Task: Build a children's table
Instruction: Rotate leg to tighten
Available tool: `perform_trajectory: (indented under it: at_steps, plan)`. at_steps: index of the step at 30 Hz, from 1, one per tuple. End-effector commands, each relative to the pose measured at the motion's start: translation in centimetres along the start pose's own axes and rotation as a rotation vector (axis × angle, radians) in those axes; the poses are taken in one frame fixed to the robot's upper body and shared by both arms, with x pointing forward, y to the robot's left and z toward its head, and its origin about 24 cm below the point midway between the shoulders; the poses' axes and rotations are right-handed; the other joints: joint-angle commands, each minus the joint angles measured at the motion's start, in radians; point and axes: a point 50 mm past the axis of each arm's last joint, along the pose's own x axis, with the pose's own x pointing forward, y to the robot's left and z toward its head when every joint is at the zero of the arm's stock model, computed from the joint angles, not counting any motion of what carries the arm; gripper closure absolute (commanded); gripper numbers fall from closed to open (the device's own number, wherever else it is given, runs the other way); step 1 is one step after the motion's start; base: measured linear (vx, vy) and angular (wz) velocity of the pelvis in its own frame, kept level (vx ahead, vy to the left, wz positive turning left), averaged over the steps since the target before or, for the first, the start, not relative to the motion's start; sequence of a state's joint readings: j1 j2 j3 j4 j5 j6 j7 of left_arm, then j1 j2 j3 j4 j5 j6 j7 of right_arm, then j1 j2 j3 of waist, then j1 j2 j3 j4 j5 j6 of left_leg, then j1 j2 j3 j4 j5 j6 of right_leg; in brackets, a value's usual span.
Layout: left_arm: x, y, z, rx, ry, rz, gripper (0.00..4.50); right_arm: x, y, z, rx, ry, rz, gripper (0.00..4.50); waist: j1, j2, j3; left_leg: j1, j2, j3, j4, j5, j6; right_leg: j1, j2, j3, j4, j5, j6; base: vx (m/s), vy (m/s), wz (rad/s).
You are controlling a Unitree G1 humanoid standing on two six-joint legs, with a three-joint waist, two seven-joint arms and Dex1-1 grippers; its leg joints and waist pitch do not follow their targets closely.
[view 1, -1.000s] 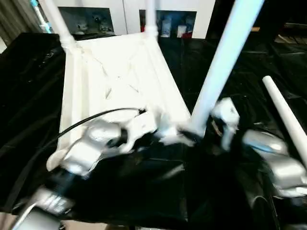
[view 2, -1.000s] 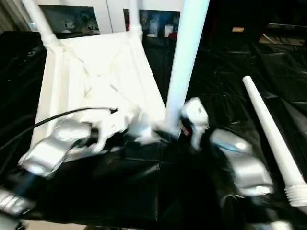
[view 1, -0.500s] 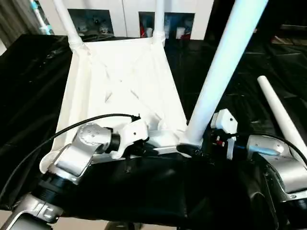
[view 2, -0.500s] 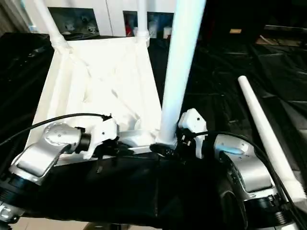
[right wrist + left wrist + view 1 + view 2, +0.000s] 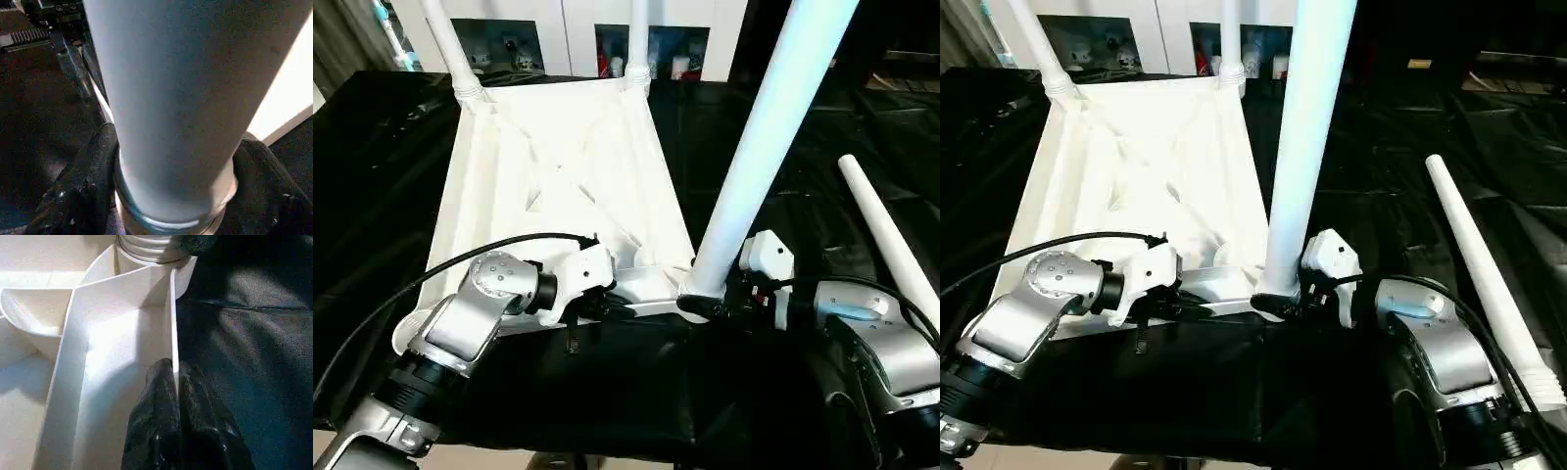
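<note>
Table top [image 5: 558,186] lies ribs-up, centre-left of frame, on black sheet [image 5: 783,127]; near-right socket holds upright leg [image 5: 764,137]; right gripper [image 5: 171,196] grasping that leg's base; left gripper [image 5: 176,382] clenched on the top's near rim; spare leg [image 5: 891,245] lies at right; no legible writing.

I am seeing the white table top [image 5: 558,166] lying upside down, ribbed underside facing up, on black sheeting. Two white legs [image 5: 450,49] are standing in its far corner sockets, and a third leg [image 5: 764,147] is rising from the near right socket. A fourth leg [image 5: 886,240] is lying loose to the right.
</note>
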State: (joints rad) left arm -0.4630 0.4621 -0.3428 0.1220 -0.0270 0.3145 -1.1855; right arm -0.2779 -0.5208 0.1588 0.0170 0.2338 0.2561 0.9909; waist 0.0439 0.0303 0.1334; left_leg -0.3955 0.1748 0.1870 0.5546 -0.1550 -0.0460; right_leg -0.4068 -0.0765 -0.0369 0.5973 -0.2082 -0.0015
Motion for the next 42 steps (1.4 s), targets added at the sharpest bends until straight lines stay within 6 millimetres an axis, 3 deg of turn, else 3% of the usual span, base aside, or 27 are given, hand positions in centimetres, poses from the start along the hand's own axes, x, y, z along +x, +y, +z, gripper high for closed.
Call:
perform_trajectory:
  at_steps: [1,6,9,11,12,13,14,16,18,19,21,23,25,27,28,30,32,33,36,38,39,42]
  plan:
    - [0.3,-0.6,0.4,-0.003,-0.070,-0.050,4.50,0.1,0.1,-0.3,-0.003,0.013,0.016,1.75,0.002,-0.018,-0.061,0.021,0.052,-0.016,-0.043,-0.070,0.177,0.050,-0.063,0.039,-0.047,0.047,-0.298,0.000,0.000,0.00]
    - [0.3,-0.5,0.1,-0.012,-0.058,-0.046,4.50,0.2,0.5,-0.9,0.021,0.018,0.015,1.78,0.002,-0.018,-0.061,0.021,0.052,-0.016,-0.042,-0.066,0.182,0.050,-0.062,0.039,-0.046,0.050,-0.299,0.000,0.000,0.00]
    - [0.5,-0.1,-0.5,-0.053,-0.029,-0.001,4.50,0.6,0.5,-2.3,0.123,0.015,-0.076,1.78,0.001,-0.018,-0.059,0.021,0.051,-0.015,-0.043,-0.079,0.175,0.048,-0.063,0.039,-0.049,0.025,-0.298,0.000,0.000,0.00]
    - [1.1,0.3,-0.8,-0.091,-0.017,0.039,4.50,1.1,0.1,-3.4,0.186,0.037,-0.196,1.78,-0.007,-0.019,-0.051,0.020,0.050,-0.017,-0.051,-0.144,0.139,0.044,-0.064,0.038,-0.061,-0.089,-0.287,0.000,0.000,0.00]
    - [1.1,0.4,-0.8,-0.095,-0.017,0.042,4.50,1.1,0.1,-3.5,0.193,0.039,-0.209,1.78,-0.009,-0.019,-0.044,0.021,0.049,-0.019,-0.058,-0.202,0.105,0.044,-0.065,0.038,-0.071,-0.195,-0.266,0.000,0.000,0.00]
    - [1.3,0.4,-0.8,-0.101,-0.017,0.047,4.50,1.3,0.1,-3.7,0.209,0.041,-0.234,1.78,-0.009,-0.019,-0.044,0.021,0.049,-0.019,-0.058,-0.202,0.105,0.044,-0.065,0.038,-0.071,-0.195,-0.266,0.000,0.000,0.00]
    - [1.9,0.7,-0.8,-0.121,-0.014,0.066,4.50,2.0,0.1,-4.1,0.264,0.037,-0.306,1.78,-0.009,-0.016,-0.041,0.027,0.049,-0.021,-0.064,-0.258,0.064,0.041,-0.069,0.041,-0.082,-0.322,-0.225,0.000,0.000,0.00]
    - [3.2,1.3,-0.4,-0.150,-0.003,0.114,4.50,3.5,0.2,-4.2,0.341,0.028,-0.416,1.78,-0.009,-0.018,-0.040,0.032,0.048,-0.023,-0.069,-0.289,0.032,0.035,-0.069,0.043,-0.090,-0.387,-0.196,0.000,0.000,0.00]
    - [4.1,1.8,0.0,-0.166,0.004,0.151,4.50,4.5,0.4,-4.2,0.352,0.029,-0.459,1.78,-0.012,-0.019,-0.040,0.029,0.048,-0.027,-0.074,-0.306,0.013,0.035,-0.070,0.042,-0.092,-0.418,-0.177,0.000,0.000,0.00]
    - [4.2,1.9,0.1,-0.168,0.006,0.156,4.50,4.6,0.4,-4.2,0.355,0.029,-0.465,1.78,-0.011,-0.015,-0.040,0.037,0.048,-0.026,-0.074,-0.329,0.004,0.026,-0.069,0.044,-0.098,-0.440,-0.167,0.000,0.000,0.00]
    - [5.3,2.4,0.5,-0.187,0.023,0.207,4.50,5.8,0.5,-4.3,0.401,0.027,-0.538,1.78,-0.011,-0.015,-0.036,0.038,0.047,-0.026,-0.075,-0.352,-0.003,0.021,-0.071,0.046,-0.102,-0.463,-0.157,0.000,0.000,0.00]
    - [6.8,3.0,1.5,-0.229,0.017,0.268,4.50,7.1,0.5,-4.4,0.491,0.028,-0.634,1.78,-0.013,-0.018,-0.038,0.036,0.045,-0.029,-0.078,-0.362,-0.010,0.023,-0.072,0.044,-0.104,-0.489,-0.147,0.000,0.000,0.00]
    - [7.8,3.4,2.2,-0.235,0.028,0.309,4.50,8.0,0.5,-4.5,0.546,0.034,-0.706,1.78,-0.011,-0.014,-0.031,0.062,0.042,-0.028,-0.075,-0.449,-0.028,0.000,-0.071,0.044,-0.125,-0.580,-0.126,-0.026,0.008,0.04]
    - [8.2,3.6,2.4,-0.222,0.046,0.333,4.50,8.5,0.3,-4.4,0.555,0.037,-0.733,1.78,-0.011,-0.012,-0.027,0.065,0.042,-0.039,-0.082,-0.508,-0.035,0.004,-0.074,0.037,-0.132,-0.643,-0.091,-0.026,0.008,0.04]
    - [8.3,3.7,2.4,-0.211,0.056,0.339,4.50,8.6,0.1,-4.3,0.531,0.045,-0.747,1.78,-0.012,-0.008,-0.029,0.065,0.043,-0.043,-0.090,-0.529,-0.043,0.008,-0.072,0.031,-0.135,-0.628,-0.077,0.000,0.000,0.00]
    - [8.3,3.7,2.5,-0.203,0.059,0.336,4.50,8.7,-0.1,-4.0,0.531,0.031,-0.744,1.78,-0.013,-0.010,-0.032,0.066,0.046,-0.047,-0.097,-0.554,-0.050,0.011,-0.071,0.030,-0.135,-0.591,-0.071,0.000,0.000,0.00]
    - [8.2,3.7,2.5,-0.197,0.060,0.329,4.50,8.7,-0.2,-3.6,0.538,-0.013,-0.723,1.78,-0.013,-0.014,-0.037,0.056,0.044,-0.047,-0.103,-0.534,-0.039,0.020,-0.072,0.031,-0.133,-0.534,-0.077,0.000,0.000,0.00]
    - [8.0,3.6,2.3,-0.187,0.067,0.316,4.50,8.5,-0.3,-3.0,0.523,-0.061,-0.697,1.22,-0.012,-0.017,-0.038,0.055,0.043,-0.047,-0.104,-0.525,-0.032,0.021,-0.074,0.032,-0.133,-0.528,-0.077,0.000,0.000,0.00]
    - [7.5,3.5,1.8,-0.182,0.074,0.304,4.50,7.9,-0.7,-1.9,0.490,-0.126,-0.692,1.08,-0.008,-0.017,-0.041,0.049,0.047,-0.042,-0.104,-0.468,-0.003,0.021,-0.079,0.039,-0.130,-0.463,-0.103,0.000,0.000,0.00]
    - [7.3,3.5,1.7,-0.181,0.073,0.300,4.50,7.8,-0.9,-1.5,0.473,-0.140,-0.691,0.92,-0.009,-0.018,-0.047,0.034,0.048,-0.043,-0.106,-0.410,0.007,0.035,-0.079,0.037,-0.118,-0.397,-0.122,0.000,0.000,0.00]
    - [7.2,3.5,1.6,-0.175,0.071,0.293,4.50,7.7,-1.0,-1.1,0.465,-0.150,-0.681,0.75,-0.008,-0.015,-0.049,0.033,0.048,-0.035,-0.102,-0.354,0.021,0.033,-0.077,0.038,-0.112,-0.314,-0.148,0.000,0.000,0.00]
    - [6.7,3.3,1.3,-0.162,0.069,0.265,4.50,6.8,-1.3,-0.4,0.394,-0.152,-0.624,0.66,-0.006,-0.022,-0.043,0.035,0.046,-0.031,-0.098,-0.369,0.033,0.031,-0.081,0.041,-0.118,-0.366,-0.155,0.000,0.000,0.00]
